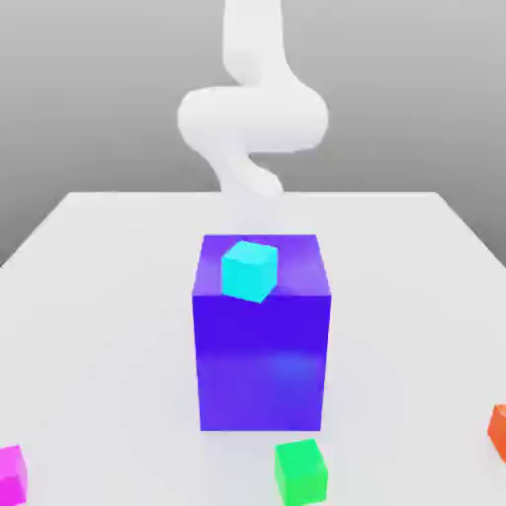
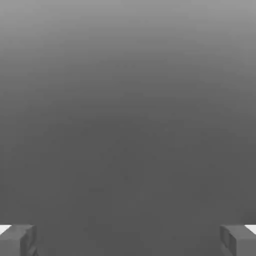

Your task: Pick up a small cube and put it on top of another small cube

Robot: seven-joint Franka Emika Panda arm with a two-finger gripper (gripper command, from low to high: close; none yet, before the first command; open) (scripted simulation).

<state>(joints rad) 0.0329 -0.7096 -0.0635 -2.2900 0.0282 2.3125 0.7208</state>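
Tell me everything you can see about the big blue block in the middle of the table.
The big blue block is a tall, plain box, deep blue to violet, with a smooth, slightly glossy look. It stands upright on the white table, near the middle in the exterior view, far larger than the small cubes around it. A cyan cube rests on its top face, near the front edge, turned slightly askew. Nothing else touches it.

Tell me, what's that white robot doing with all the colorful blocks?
Nothing is being held yet. The white robot arm hangs behind the big blue block, and its gripper is wide open with nothing between the fingers. A cyan cube sits on top of the blue block. On the table in front wait a pink cube, a green cube and an orange cube.
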